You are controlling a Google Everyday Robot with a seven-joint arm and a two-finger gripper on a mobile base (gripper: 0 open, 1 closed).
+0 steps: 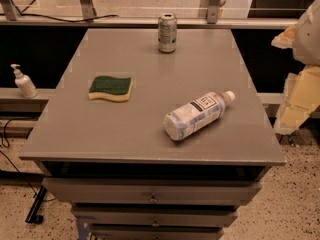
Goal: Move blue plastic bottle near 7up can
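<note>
blue plastic bottle (197, 115) lies flat, gripper (300, 91) apart at right edge

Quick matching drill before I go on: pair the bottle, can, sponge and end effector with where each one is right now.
Things:
1. bottle
2. can
3. sponge
4. end effector

Places:
A. standing upright near the far edge of the table
B. off the table, at the right edge of the view
C. lying on its side on the front right part of the table
D. lying flat on the left half of the table

Pairs: 1-C, 2-A, 3-D, 4-B
</note>
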